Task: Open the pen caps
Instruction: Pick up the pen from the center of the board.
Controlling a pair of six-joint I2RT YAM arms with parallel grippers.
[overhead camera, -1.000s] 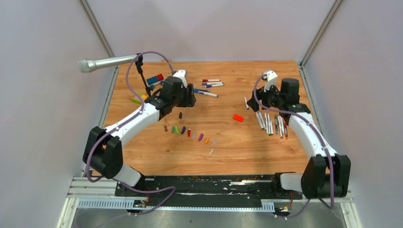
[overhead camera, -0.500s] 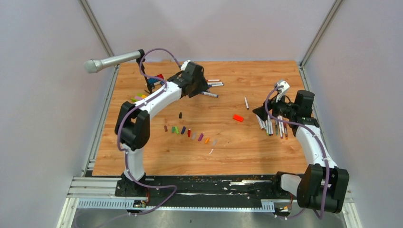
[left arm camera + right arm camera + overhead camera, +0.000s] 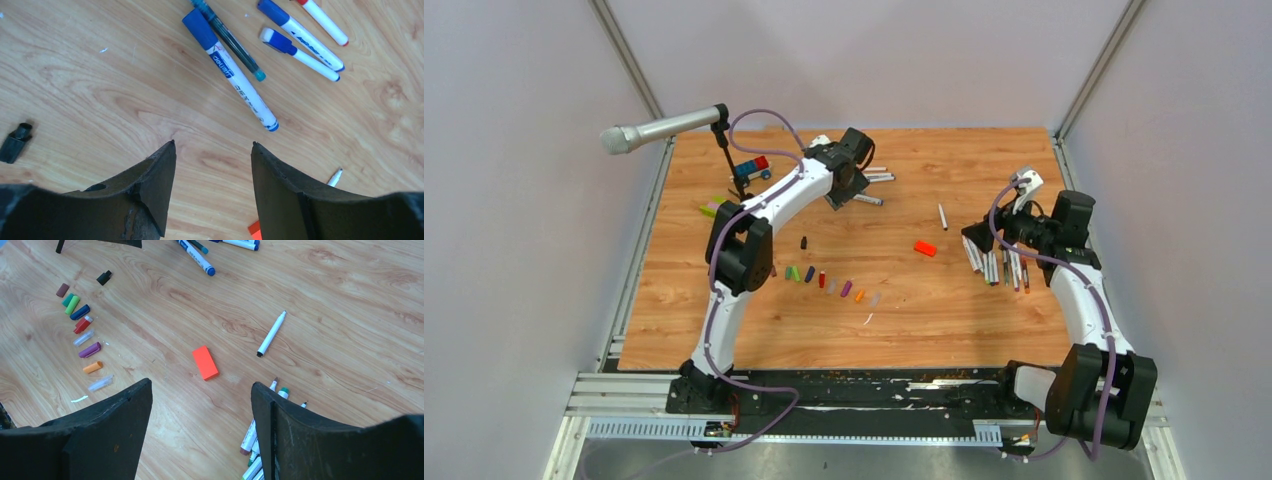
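Wood bench (image 3: 904,310), grey walls. Left tool (image 3: 212,150) has swung out to the capped pens (image 3: 235,80), which lie just ahead of its tips; jaws wide, empty. Right tool (image 3: 200,387) has pulled back, wide, empty, with bare pens (image 3: 248,437) by its right finger and loose pen caps (image 3: 82,325) rowed ahead-left. Looks like setup for the next cap pull.

Left claw (image 3: 212,145) advanced over capped pens (image 3: 235,80); right claw (image 3: 200,385) retreated.

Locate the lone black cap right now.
Top view: the black cap lies alone on the table, left of centre, just beyond the row of caps and well left of the block.
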